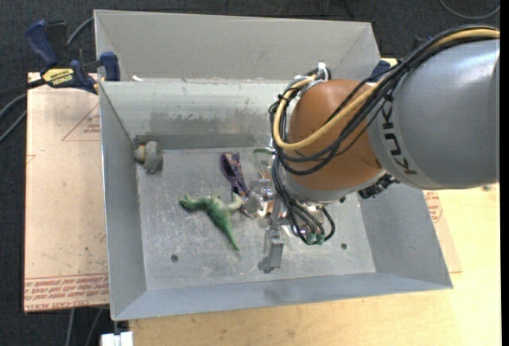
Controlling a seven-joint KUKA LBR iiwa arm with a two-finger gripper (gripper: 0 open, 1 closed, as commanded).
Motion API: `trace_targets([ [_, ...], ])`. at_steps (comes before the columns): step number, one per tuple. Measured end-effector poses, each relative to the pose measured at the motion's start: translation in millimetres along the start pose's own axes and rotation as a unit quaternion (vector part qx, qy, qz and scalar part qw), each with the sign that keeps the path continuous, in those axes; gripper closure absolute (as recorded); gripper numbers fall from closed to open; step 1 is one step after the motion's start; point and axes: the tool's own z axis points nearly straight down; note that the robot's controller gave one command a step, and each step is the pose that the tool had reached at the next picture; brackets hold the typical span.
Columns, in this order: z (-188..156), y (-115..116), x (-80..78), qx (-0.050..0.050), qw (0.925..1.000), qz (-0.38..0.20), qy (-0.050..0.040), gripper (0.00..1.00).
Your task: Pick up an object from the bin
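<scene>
My gripper point(271, 254) reaches down to the bin floor in the front middle, under the arm's wrist. Just to its left a green toy dinosaur point(211, 211) lies on the floor, its tail pointing toward the gripper. The two are close but apart. A small purple thing point(233, 169) lies behind the dinosaur, near the wrist's left edge. Nothing can be seen held in the gripper.
A round grey-tan thing point(148, 155) sits in the back left corner of the bin floor. The arm's wrist, with its orange cover and cables, hides the right middle of the floor. The bin's sloping walls rise on all sides.
</scene>
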Motion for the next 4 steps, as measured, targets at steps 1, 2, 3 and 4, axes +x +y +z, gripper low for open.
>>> trace_targets([
  [1,-4,-1,-1.9,0.000,1.0000,0.002,-0.0040,0.00],
  [2,73,-18,-43.7,-0.001,0.9966,0.083,-0.0012,0.00],
  [3,90,-53,-80.0,-0.001,0.9999,0.009,-0.0050,1.00],
  [4,90,-53,-80.0,-0.001,0.9999,0.009,-0.0050,1.00],
])
